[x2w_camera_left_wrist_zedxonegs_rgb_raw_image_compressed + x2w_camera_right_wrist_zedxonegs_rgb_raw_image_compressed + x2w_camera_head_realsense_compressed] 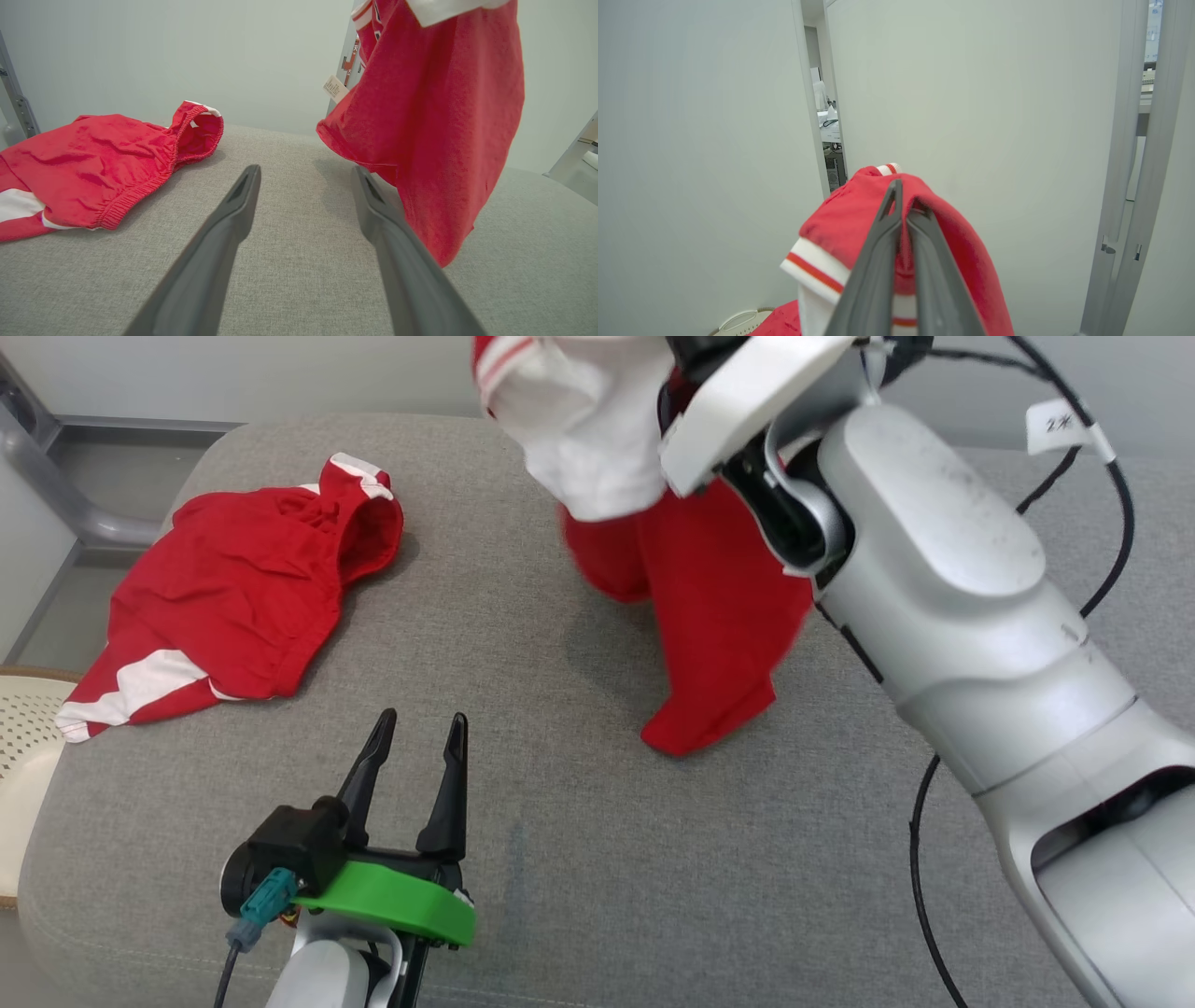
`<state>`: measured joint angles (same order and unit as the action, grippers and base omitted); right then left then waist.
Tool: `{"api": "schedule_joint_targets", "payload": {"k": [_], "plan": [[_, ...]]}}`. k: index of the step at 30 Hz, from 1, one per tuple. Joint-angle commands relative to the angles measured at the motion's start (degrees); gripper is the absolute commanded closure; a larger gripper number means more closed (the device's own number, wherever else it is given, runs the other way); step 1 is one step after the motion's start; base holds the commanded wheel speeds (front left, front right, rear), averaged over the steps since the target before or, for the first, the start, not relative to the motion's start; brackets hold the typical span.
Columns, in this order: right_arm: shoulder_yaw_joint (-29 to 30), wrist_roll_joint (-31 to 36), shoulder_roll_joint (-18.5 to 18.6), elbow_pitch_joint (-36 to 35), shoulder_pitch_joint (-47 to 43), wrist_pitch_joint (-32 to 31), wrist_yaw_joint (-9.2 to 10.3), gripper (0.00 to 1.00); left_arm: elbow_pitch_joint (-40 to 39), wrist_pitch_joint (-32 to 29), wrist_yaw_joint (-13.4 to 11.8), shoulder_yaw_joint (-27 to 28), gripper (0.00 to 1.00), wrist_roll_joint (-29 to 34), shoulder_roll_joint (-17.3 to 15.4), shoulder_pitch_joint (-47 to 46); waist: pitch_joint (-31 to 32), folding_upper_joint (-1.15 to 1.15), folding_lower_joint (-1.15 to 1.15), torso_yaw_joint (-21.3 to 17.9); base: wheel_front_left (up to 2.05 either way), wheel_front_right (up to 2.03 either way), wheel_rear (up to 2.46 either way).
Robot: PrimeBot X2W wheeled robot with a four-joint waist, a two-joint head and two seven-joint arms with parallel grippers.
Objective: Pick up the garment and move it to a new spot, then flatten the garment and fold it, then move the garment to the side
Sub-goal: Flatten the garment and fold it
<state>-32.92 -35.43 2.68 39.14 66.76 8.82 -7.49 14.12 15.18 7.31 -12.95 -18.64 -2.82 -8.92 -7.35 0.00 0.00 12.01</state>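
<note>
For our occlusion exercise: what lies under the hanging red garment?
Bare grey cushion shows under the hanging garment; the patch beneath its lowest folds is covered.

Odds and ends sitting around my grey cushion

Red shorts with white stripes are lying crumpled on the cushion's far left part, reaching its left edge. I am seeing a cream perforated basket sitting just beside that edge, a grey metal frame standing behind the far left corner, and a pale wall running behind the cushion.

cable tag: "2" plus unclear mark | label on hanging garment: print unreadable
</note>
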Motion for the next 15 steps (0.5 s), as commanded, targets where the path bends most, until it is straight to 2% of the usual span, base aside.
{"api": "schedule_joint_targets", "payload": {"k": [1, 4, 7, 11, 15], "plan": [[0.39, -0.93, 0.42, 0.13, 1.56, 1.82, -0.01, 1.0, -0.15, -0.05, 0.22, 0.02, 0.0, -0.69, -0.14, -0.67, -0.07, 0.0, 0.0, 0.13, 0.0, 0.0, 0.0], [3.62, -2.51, 0.38, 1.89, 3.76, 4.77, -0.01, 1.0, -0.19, -0.05, 0.22, 0.21, 0.0, -0.7, -0.14, -0.45, 0.05, 0.0, 0.0, 0.1, 0.0, 0.0, 0.0], [7.43, -3.34, 0.35, 5.76, 2.06, 5.63, -0.01, 1.0, -0.51, -0.05, 0.22, 0.94, 0.0, -0.35, -0.14, 0.05, -0.15, 0.0, 0.0, -0.61, 0.0, 0.0, 0.0], [13.87, -0.64, 0.66, 12.45, -3.27, 6.18, -0.01, 1.0, -0.73, -0.05, 0.22, 1.5, 0.0, 0.33, -0.13, 0.41, -1.08, 0.0, 0.0, -2.66, 0.0, 0.0, 0.0], [20.08, 2.2, 2.77, 17.99, -10.48, 6.4, -0.01, 1.0, -0.82, -0.05, 0.22, 1.59, 0.0, 0.53, -0.13, -0.41, -1.88, 0.0, 0.0, -4.55, 0.0, 0.0, 0.0]]}}
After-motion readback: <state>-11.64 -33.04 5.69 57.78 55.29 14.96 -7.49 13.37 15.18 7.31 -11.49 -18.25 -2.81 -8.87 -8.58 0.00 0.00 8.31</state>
